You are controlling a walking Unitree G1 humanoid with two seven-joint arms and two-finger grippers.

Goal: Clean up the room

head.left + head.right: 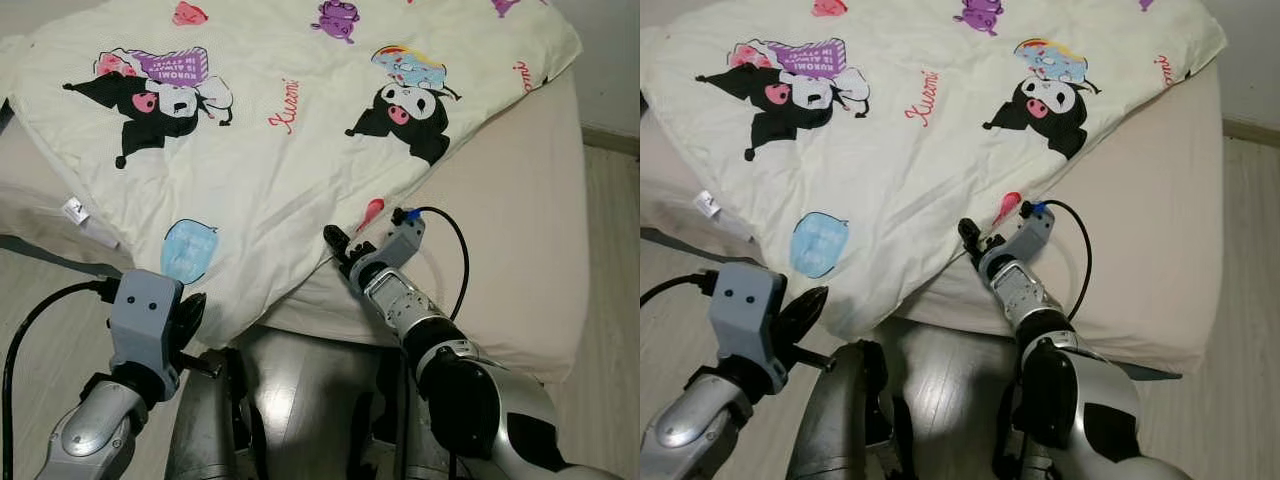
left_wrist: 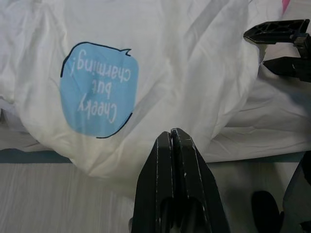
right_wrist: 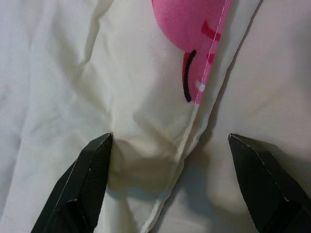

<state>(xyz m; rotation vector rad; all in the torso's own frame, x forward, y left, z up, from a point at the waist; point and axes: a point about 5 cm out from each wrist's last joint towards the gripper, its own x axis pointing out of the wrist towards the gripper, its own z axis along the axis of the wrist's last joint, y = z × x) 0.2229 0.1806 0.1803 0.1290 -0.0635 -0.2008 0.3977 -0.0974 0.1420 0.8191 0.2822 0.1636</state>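
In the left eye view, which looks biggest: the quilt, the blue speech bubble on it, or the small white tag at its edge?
1. quilt, by far the largest.
2. blue speech bubble.
3. white tag, the smallest.

Head downward; wrists close on quilt [image 1: 300,150]

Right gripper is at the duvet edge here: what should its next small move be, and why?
Probably close the right gripper: in the right wrist view its open fingers straddle the seamed edge of the cream cartoon-print duvet on the beige mattress.
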